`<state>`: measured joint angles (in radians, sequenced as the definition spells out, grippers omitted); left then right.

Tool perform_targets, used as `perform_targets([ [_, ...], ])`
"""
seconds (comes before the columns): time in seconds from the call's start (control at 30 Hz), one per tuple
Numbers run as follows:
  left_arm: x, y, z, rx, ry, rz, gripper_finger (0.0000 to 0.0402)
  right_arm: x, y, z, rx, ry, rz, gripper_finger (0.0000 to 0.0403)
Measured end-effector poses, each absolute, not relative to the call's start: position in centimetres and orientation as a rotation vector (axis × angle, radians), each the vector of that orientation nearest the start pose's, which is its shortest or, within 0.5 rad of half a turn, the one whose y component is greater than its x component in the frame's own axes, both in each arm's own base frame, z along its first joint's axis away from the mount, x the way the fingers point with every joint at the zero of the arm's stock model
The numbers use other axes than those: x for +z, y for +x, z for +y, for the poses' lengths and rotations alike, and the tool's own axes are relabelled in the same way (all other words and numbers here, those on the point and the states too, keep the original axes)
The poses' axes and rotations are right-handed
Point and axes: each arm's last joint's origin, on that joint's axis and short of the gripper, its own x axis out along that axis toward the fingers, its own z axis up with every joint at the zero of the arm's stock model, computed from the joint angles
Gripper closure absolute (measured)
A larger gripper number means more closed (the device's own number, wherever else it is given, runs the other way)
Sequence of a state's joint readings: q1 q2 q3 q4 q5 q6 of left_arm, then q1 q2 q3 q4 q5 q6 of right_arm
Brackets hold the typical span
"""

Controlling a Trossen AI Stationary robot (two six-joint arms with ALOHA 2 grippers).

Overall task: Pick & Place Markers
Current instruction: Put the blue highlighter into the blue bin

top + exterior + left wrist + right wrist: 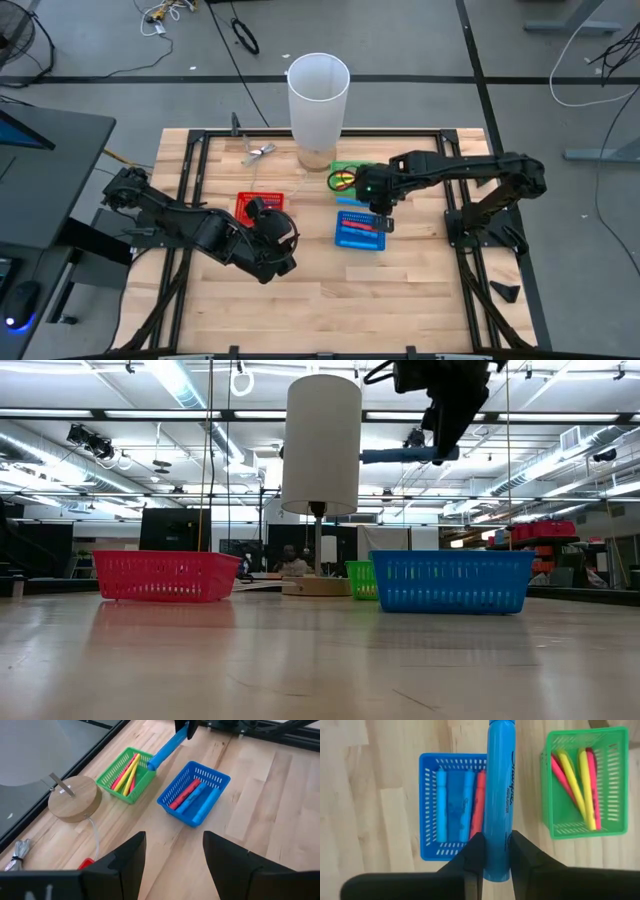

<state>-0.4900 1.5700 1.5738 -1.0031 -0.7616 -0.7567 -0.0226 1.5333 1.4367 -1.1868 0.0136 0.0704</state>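
My right gripper [381, 212] hangs above the blue mesh basket [345, 240], shut on a light blue marker [499, 795]. Inside that basket [427, 805] lie light blue markers [441, 805] and a red one [479, 805]. The green basket [615, 780] beside it holds yellow [585, 790] and pink markers [560, 775]. My left gripper [175, 855] is open, empty and raised near the red basket [245, 203], pointing toward the other two baskets. My right gripper pinches the light blue marker between its two fingers [472, 860] near one end [496, 865], coming from above and pointing down. The marker is lifted clear and lies about level [400, 455], its long free part sticking out to one side over the gap between the blue and green baskets.
A tall white cylinder [318, 100] stands on a round wooden base [74, 797] at the table's far side, just behind the green basket. A bundled grey cord [258, 152] lies left of it. Bare wood stretches along the near half of the table [400, 300].
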Motion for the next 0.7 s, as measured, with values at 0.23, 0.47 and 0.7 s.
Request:
perform_targets([
  [0.23,35.4,28.5,-12.9,0.523,-0.123,0.654,0.0197,29.3,28.7,0.2,-0.084,0.066,1.299,0.0349],
  [0.47,35.4,28.5,-12.9,0.523,-0.122,0.654,0.0197,26.1,28.5,0.9,-0.085,0.077,1.327,0.0349],
  [0.7,35.4,28.5,-12.9,0.523,-0.121,0.655,0.0197,23.0,28.1,1.9,-0.078,0.083,1.331,0.0349],
])
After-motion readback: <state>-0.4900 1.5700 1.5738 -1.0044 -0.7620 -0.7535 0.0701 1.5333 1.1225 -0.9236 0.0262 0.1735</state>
